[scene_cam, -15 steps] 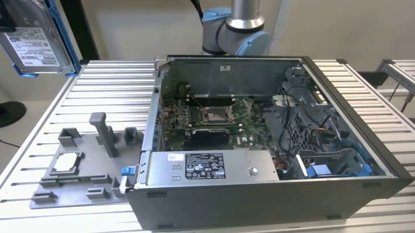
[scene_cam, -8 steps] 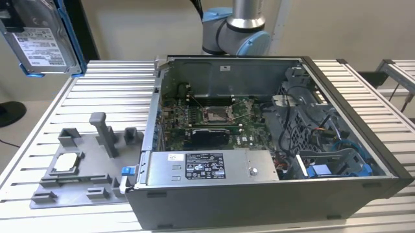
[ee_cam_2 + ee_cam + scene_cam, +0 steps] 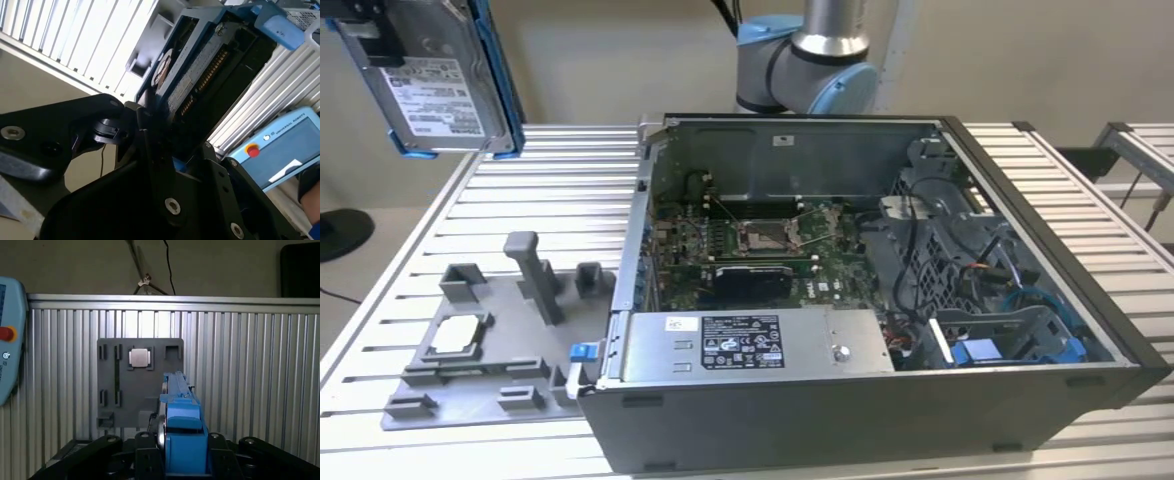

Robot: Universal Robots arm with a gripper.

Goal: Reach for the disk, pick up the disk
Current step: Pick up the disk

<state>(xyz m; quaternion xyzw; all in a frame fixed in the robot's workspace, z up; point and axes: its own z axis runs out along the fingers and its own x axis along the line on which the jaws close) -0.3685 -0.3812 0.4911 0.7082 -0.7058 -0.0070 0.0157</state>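
The jaws are clamped on the disk (image 3: 180,405), whose upper end is hidden between the black fingers (image 3: 216,446) of the gripper (image 3: 181,449). In the exterior view the disk (image 3: 440,80) hangs high at the exterior view's far left, above the slatted table (image 3: 400,250). There the gripper (image 3: 358,28) is mostly cut off. Well below lies the grey tray (image 3: 507,350).

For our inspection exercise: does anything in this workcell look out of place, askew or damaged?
Only the disk: it hangs tilted above the table, clamped in the gripper, not in the open computer case. No damage or spill stands out.
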